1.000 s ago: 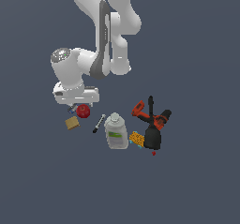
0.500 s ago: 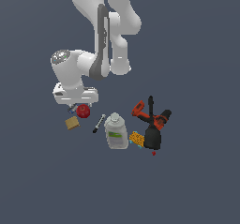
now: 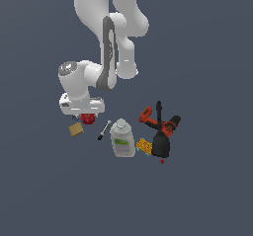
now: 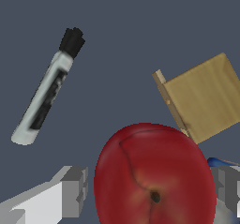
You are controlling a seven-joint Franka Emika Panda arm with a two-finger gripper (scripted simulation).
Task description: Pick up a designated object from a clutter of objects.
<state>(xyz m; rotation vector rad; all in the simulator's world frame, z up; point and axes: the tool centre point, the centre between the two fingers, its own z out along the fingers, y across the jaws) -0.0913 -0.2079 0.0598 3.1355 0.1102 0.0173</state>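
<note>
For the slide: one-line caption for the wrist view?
Open gripper straddling the red apple, marker and tan block beyond.

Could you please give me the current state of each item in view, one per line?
gripper: open, a finger on each side of the apple, contact unclear.
red apple: between the fingers, dimple toward the wrist camera.
marker: lying flat, black cap on.
tan block: lying flat beside the apple.
clear bottle: lying down, cap on.
drill: lying on its side.
yellow piece: lying between bottle and drill.
</note>
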